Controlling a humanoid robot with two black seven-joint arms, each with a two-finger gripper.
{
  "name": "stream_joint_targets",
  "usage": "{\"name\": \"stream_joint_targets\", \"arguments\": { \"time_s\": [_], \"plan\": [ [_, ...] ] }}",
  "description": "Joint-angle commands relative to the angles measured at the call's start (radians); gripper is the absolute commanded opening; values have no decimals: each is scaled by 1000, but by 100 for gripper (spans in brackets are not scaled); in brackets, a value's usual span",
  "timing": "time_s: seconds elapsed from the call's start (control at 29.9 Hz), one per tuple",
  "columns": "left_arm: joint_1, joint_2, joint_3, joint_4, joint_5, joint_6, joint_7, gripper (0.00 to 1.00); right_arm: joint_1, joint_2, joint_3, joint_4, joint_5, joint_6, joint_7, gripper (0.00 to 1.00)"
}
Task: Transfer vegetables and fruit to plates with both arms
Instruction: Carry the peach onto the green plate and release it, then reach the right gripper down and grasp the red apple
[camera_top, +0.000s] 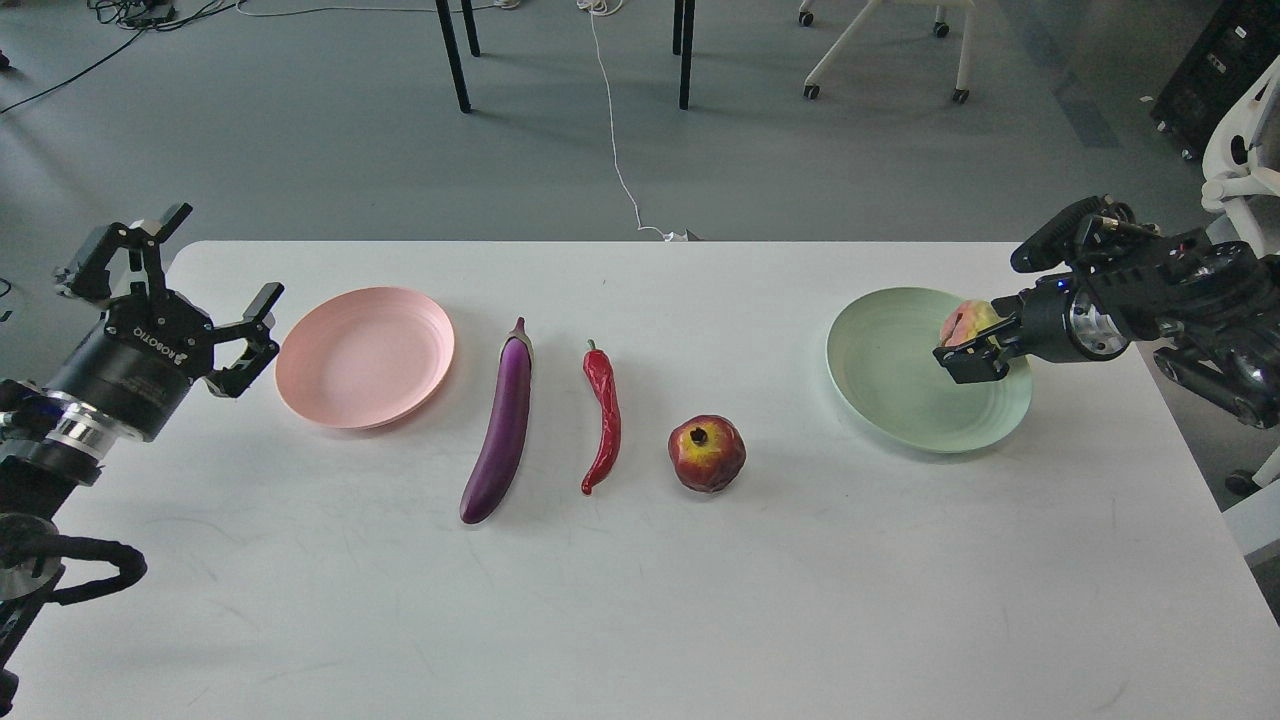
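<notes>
My right gripper (968, 345) is open and letting go of the lumpy yellow-green, pink-blushed fruit (964, 320) on the right part of the mint green plate (900, 385). My left gripper (190, 300) is open and empty, just left of the pale pink plate (365, 356). Between the plates, from left to right, lie the purple eggplant (500, 420), the red chili pepper (603, 415) and the red pomegranate (707, 453), all on the white table (640, 600).
Beyond the table's far edge is grey floor with table legs (452, 55), a white cable (615, 150) and a chair base (880, 50). My right arm (1180, 310) reaches in over the table's right edge.
</notes>
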Motion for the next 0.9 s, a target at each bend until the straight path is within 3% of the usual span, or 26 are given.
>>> {"name": "stream_joint_targets", "arguments": {
  "time_s": [0.0, 0.1, 0.33, 0.5, 0.7, 0.87],
  "plan": [
    [7, 1, -4, -3, 1, 0, 0, 100, 88, -30, 41, 150, 24, 9, 0, 97],
    [7, 6, -6, -5, 1, 0, 0, 100, 165, -78, 70, 354, 101, 41, 0, 98],
    [10, 23, -6, -17, 1, 0, 0, 100, 257, -41, 66, 597, 138, 69, 0, 98],
    [19, 24, -6, -24, 2, 0, 0, 100, 260, 95, 36, 578, 136, 92, 0, 98],
    [21, 33, -7, -37, 4, 0, 0, 100, 249, 282, -22, 440, 138, 89, 0, 98],
    [19, 43, -7, -37, 4, 0, 0, 100, 248, 373, -56, 383, 138, 87, 0, 98]
  ]
}}
